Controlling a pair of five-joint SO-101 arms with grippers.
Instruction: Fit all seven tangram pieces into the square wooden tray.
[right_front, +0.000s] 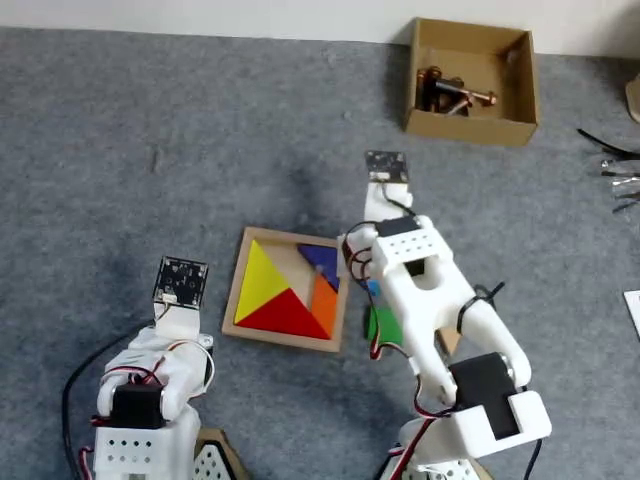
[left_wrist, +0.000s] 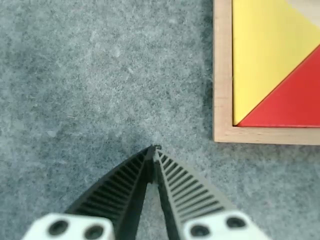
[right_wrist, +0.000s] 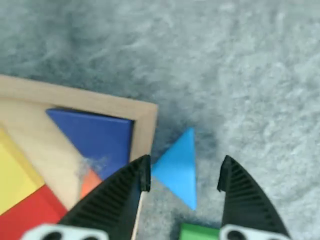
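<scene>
**Blue triangle (right_wrist: 179, 162) up for grabs**

My right gripper (right_wrist: 186, 170) straddles it on the carpet, fingers spread; a green piece (right_wrist: 197, 233) lies just beside. Both sit just outside the wooden tray (right_wrist: 144, 125). I judge this the pickup: lower, close, lift it over the rim. Across the tray, my left gripper (left_wrist: 152, 150) rests pinched together.

Tan tray (left_wrist: 222, 75) on grey carpet (right_front: 150, 150) holds yellow triangle (right_front: 258, 280), red triangle (right_front: 285, 316), dark-blue piece (right_front: 320, 258).
</scene>
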